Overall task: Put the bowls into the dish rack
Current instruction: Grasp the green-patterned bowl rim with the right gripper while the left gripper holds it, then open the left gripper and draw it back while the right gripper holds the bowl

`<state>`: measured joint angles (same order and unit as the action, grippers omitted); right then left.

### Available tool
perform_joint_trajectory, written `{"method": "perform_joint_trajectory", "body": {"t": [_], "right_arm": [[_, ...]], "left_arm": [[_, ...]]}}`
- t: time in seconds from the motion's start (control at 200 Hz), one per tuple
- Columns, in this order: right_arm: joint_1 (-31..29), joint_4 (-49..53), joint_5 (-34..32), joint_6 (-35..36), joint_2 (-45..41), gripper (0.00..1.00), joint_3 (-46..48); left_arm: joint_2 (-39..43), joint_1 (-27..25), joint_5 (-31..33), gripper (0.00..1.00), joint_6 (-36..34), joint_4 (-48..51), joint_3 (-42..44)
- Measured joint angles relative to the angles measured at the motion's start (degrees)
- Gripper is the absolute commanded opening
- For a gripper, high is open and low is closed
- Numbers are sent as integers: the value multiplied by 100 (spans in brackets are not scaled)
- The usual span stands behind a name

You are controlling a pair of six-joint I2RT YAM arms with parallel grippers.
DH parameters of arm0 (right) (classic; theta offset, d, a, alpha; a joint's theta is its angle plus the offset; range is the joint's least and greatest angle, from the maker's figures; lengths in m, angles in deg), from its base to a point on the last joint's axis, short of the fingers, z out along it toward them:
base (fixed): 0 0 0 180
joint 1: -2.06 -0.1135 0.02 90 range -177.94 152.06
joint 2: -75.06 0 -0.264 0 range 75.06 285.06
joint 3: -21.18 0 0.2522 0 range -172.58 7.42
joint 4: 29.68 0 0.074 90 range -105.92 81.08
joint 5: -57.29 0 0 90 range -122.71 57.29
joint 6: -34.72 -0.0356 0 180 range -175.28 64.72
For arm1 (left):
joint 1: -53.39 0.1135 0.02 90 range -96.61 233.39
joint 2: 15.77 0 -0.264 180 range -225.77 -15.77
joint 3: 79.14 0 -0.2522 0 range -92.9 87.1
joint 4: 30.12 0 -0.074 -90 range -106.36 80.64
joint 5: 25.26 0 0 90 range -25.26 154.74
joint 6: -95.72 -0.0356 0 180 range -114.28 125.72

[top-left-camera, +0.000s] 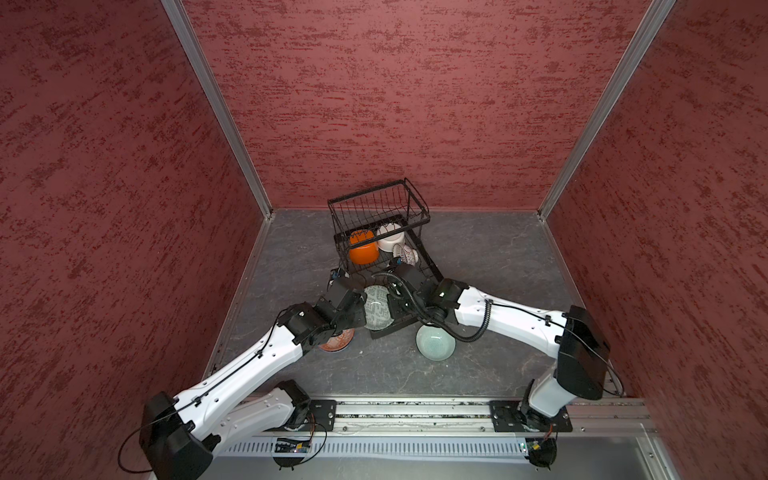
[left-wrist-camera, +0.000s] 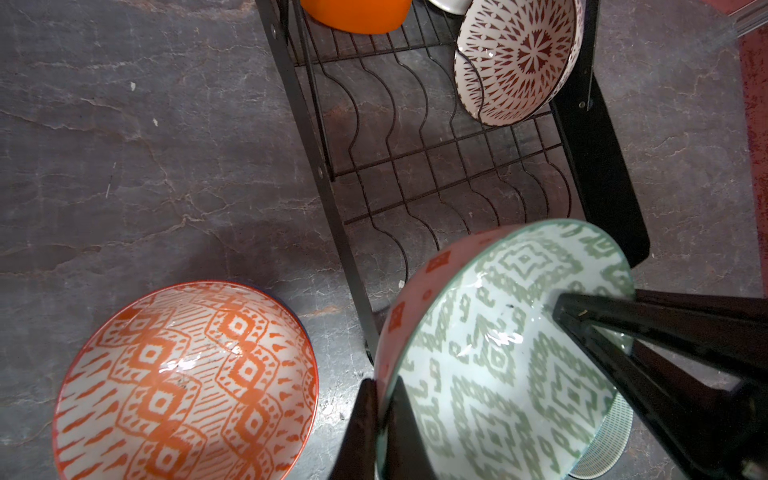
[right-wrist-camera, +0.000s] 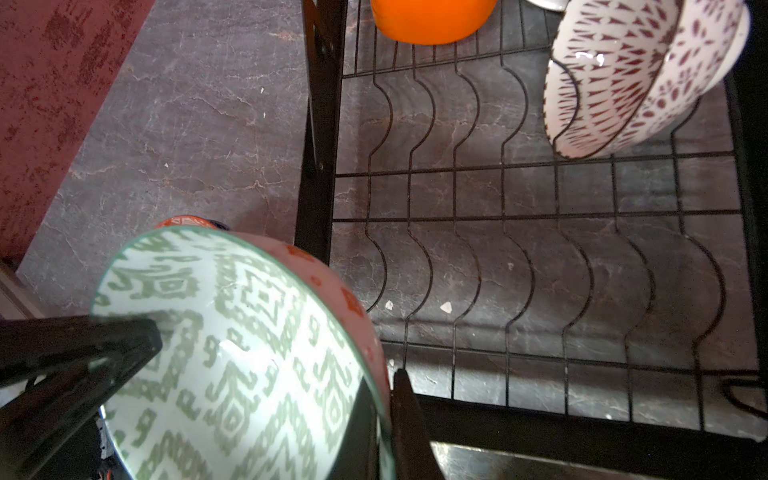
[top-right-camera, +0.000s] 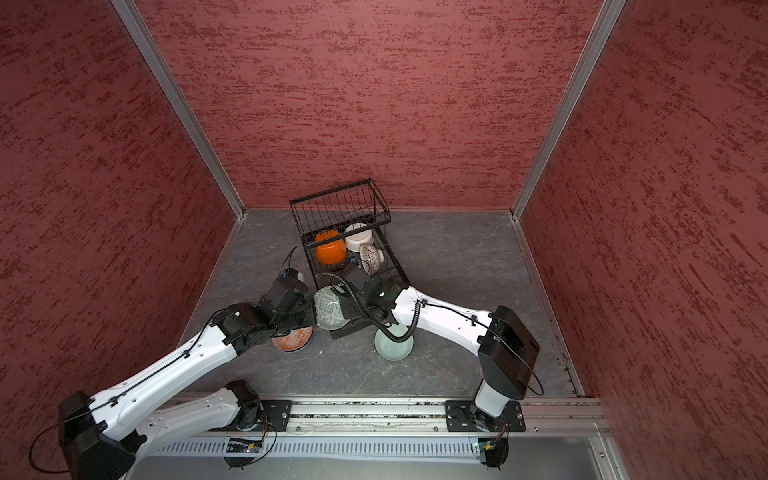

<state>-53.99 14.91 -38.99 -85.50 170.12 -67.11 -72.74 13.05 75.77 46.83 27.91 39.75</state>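
Left claw [left-wrist-camera: 380, 415] and right claw [right-wrist-camera: 384, 419] pinch the rim of a round green-patterned china bowl [left-wrist-camera: 511, 353], tilted over the black wire dish rack [left-wrist-camera: 320, 170]. An orange bowl [top-left-camera: 362, 252], a white bowl [top-left-camera: 390, 239] and a red-patterned bowl [left-wrist-camera: 517, 58] sit inside; an orange-patterned bowl [left-wrist-camera: 187, 386] and a pale green bowl [top-left-camera: 436, 347] wait on the grey surface [top-left-camera: 498, 266]

Green-patterned bowl [right-wrist-camera: 249, 332] is held tilted, its rim pinched by the right gripper [right-wrist-camera: 382, 392]; the opposite rim is gripped by the left gripper [right-wrist-camera: 137, 345]. An orange bowl [right-wrist-camera: 432, 20] and a leaning maroon-patterned bowl [right-wrist-camera: 623, 83] are seen in the dish rack [right-wrist-camera: 498, 216].
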Motion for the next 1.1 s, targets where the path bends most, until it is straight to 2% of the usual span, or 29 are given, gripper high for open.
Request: {"method": "perform_joint_trajectory", "body": {"t": [0.065,0.155,0.215,0.276,0.341,0.571,0.842,1.102], "right_arm": [[-2,0,-7,0,15,0,0],[-15,9,-33,2,37,0,-22],[-17,59,-129,2,59,0,-57],[-15,103,-245,2,101,0,-94],[-17,129,-361,4,144,0,-109],[-26,302,-798,70,234,0,-243],[-44,428,-1392,216,319,0,-483],[-44,446,-2518,551,610,0,-669]], "left_arm": [[11,11,-13,1,0,-28,37],[44,22,-33,19,4,-42,66],[92,26,-55,34,2,-61,68],[164,28,-83,43,-2,-103,68],[238,37,-94,58,-4,-133,68],[448,72,-103,100,50,-140,68],[809,160,-66,100,20,-7,76],[1228,352,-48,99,20,234,164]]}}
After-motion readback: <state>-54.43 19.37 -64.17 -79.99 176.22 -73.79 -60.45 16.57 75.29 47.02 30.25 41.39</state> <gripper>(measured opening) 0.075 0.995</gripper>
